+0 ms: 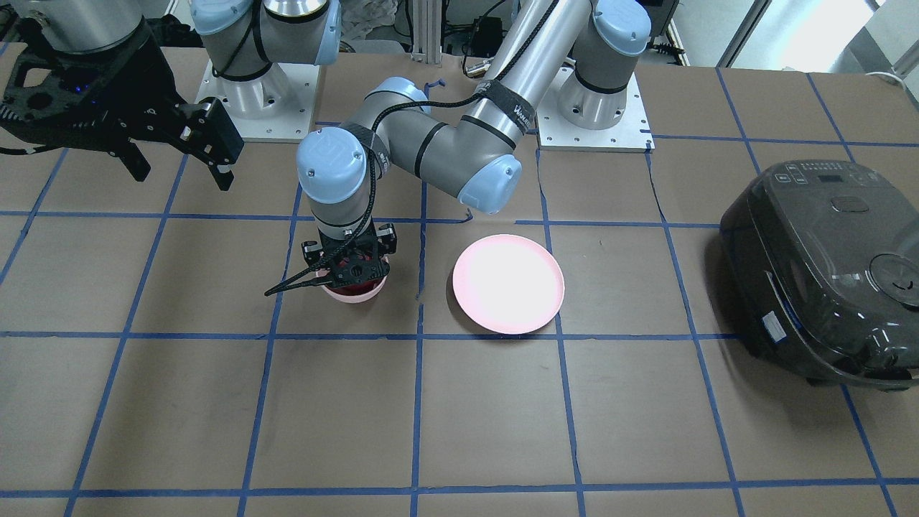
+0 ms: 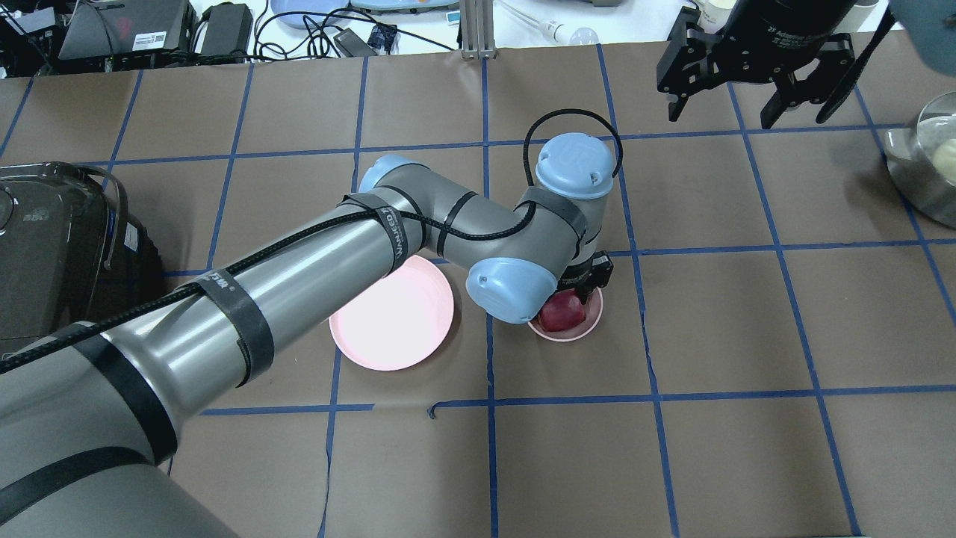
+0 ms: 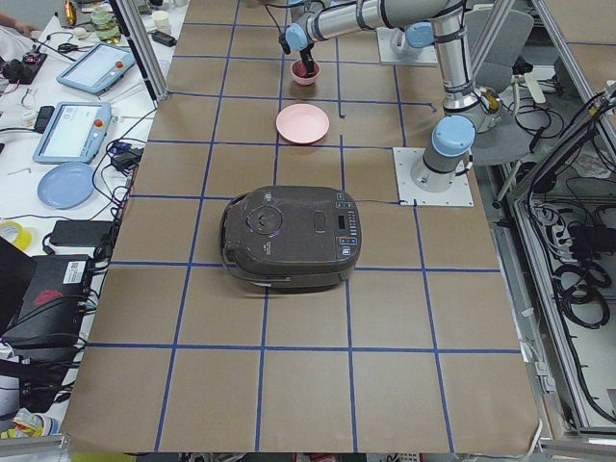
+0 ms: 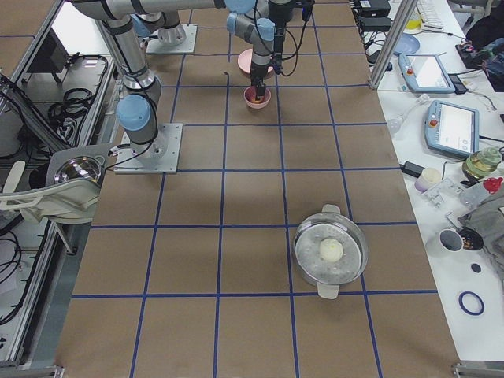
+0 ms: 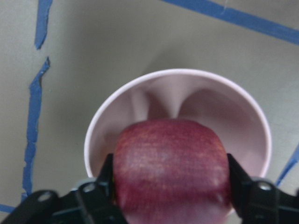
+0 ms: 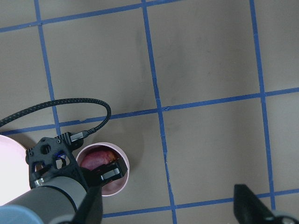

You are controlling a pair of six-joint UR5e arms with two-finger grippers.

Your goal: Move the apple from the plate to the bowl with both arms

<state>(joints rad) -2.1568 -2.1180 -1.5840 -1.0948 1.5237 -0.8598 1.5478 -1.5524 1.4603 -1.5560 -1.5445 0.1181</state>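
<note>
Apple (image 5: 170, 161): dark red, blocky-round, flattish top, faint yellowish streaks and speckle. Sits down inside bowl (image 5: 159, 93) and fills much of its width; pale pink inner wall shows behind it. Cannot tell whether it rests on bowl bottom.

Left gripper (image 5: 170, 183): pointing straight down over bowl, black fingers (image 5: 103, 179) at opposite flanks of apple, opening to release it.

Plate (image 1: 508, 283): wide, shallow, pink, bare, near bowl but not touching.

Right gripper (image 1: 179, 169): raised, well apart from bowl, fingers spread, holding nothing.
</note>
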